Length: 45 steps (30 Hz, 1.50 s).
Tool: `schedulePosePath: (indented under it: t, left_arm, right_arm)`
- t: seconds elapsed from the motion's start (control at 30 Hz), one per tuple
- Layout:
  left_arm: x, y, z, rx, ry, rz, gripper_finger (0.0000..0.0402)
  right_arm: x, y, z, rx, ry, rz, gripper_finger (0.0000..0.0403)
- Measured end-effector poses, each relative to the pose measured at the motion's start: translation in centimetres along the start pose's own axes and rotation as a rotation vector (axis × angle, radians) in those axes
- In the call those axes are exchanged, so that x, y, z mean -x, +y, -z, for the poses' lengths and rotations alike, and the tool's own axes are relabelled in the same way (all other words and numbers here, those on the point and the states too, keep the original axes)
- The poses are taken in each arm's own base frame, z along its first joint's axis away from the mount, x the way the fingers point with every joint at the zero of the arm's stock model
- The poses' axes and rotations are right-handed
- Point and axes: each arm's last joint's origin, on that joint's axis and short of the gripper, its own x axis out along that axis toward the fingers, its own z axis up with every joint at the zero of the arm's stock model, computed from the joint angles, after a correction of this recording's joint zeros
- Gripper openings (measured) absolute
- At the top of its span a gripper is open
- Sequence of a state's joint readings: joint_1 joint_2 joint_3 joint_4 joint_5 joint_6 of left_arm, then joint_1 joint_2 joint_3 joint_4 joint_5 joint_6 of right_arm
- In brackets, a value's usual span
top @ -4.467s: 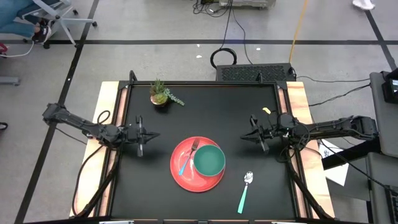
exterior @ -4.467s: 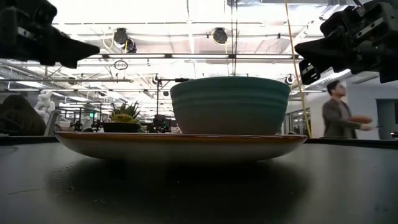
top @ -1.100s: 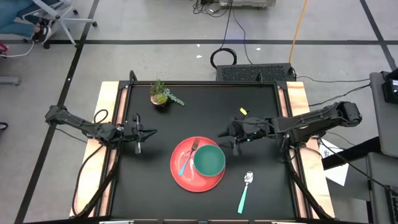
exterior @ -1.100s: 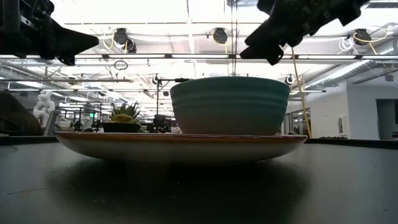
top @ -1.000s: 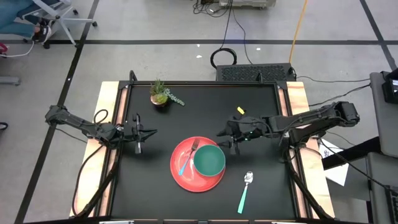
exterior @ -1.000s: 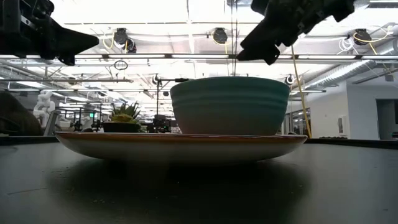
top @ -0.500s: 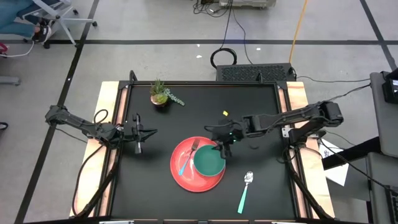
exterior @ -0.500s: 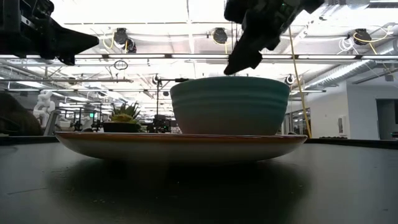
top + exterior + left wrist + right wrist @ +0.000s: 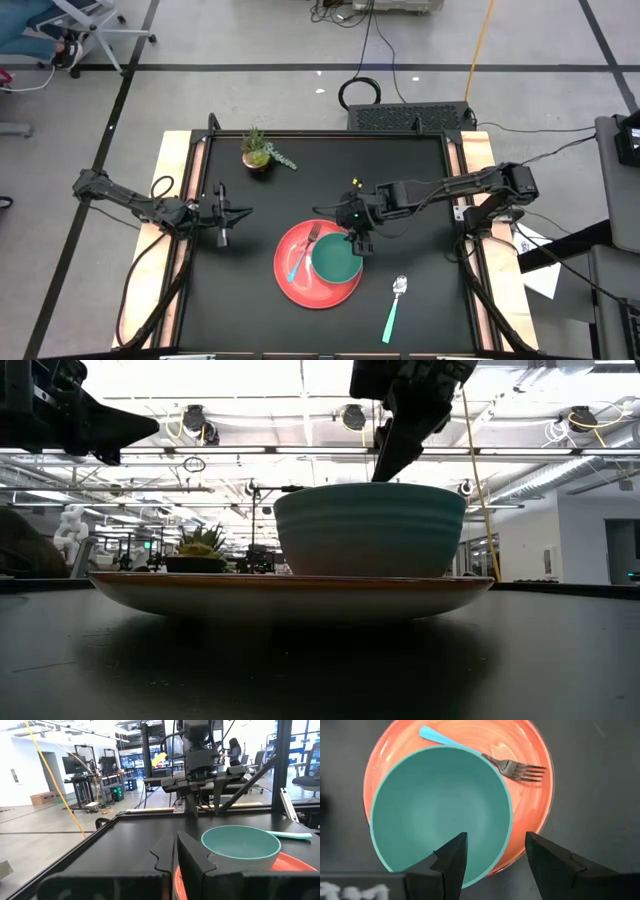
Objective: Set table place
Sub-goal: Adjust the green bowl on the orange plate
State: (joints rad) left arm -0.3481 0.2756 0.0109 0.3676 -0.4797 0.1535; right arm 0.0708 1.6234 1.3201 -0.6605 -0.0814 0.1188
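A teal bowl (image 9: 336, 259) stands on a round red plate (image 9: 292, 285) near the middle of the black table (image 9: 420, 170). A fork (image 9: 303, 252) with a light-teal handle lies on the plate, left of the bowl. A matching spoon (image 9: 394, 308) lies on the table to the plate's near right. My right gripper (image 9: 495, 852) hangs open just over the bowl's far right rim (image 9: 510, 822). It points down, with one finger over the bowl's inside and one outside. It touches nothing that I can see. My left gripper (image 9: 222, 212) waits shut at the table's left.
A small potted plant (image 9: 258, 150) stands at the table's far left. Pale wooden strips (image 9: 171, 190) run along both short sides. Bare black table lies to the right of the plate and beyond it.
My right gripper has reached toward the table's left and a little nearer, from beside the plate to over the bowl. It has tipped its fingers down and sunk close to the bowl's rim. Its jaws have stayed open, and the bowl, plate, fork and spoon have kept still.
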Motion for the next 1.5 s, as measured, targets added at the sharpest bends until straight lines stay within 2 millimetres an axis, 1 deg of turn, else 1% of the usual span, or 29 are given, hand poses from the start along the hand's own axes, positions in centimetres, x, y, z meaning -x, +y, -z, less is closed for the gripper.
schedulePosePath:
  t: [0.37,0.63,0.73,0.83,0.9,1.1,1.33,1.5]
  left_arm:
    - [0.0,0.0,0.0,0.000,0.000,0.000,0.0028]
    - [0.0,0.0,0.0,-0.010,0.000,-0.001,0.0028]
    - [0.0,0.0,0.0,-0.019,0.000,-0.001,0.0028]
    - [0.0,0.0,0.0,-0.028,0.000,-0.002,0.0028]
    - [0.0,0.0,0.0,-0.028,0.000,-0.002,0.0028]
    - [0.0,0.0,0.1,-0.034,0.014,0.000,0.0028]
    - [0.0,0.0,0.3,-0.041,0.026,0.002,0.0028]
    - [0.0,0.0,0.3,-0.038,0.025,0.002,0.0028]
  right_arm:
    - [0.0,0.0,-0.2,-0.005,-0.024,-0.003,0.0192]
    - [0.0,-0.6,-0.3,-0.032,-0.029,0.005,0.0192]
    - [-0.8,-0.6,-0.7,-0.030,-0.052,-0.001,0.0192]
    - [-2.1,-0.6,-0.6,-0.030,-0.024,-0.023,0.0192]
    - [-2.5,-0.6,-0.4,-0.033,0.004,-0.019,0.0192]
    - [-2.6,-0.5,-0.5,-0.029,0.001,-0.022,0.0192]
    - [-3.3,0.6,-0.2,-0.013,0.030,-0.059,0.0192]
    - [-3.9,0.3,-0.1,-0.020,0.053,-0.050,0.0192]
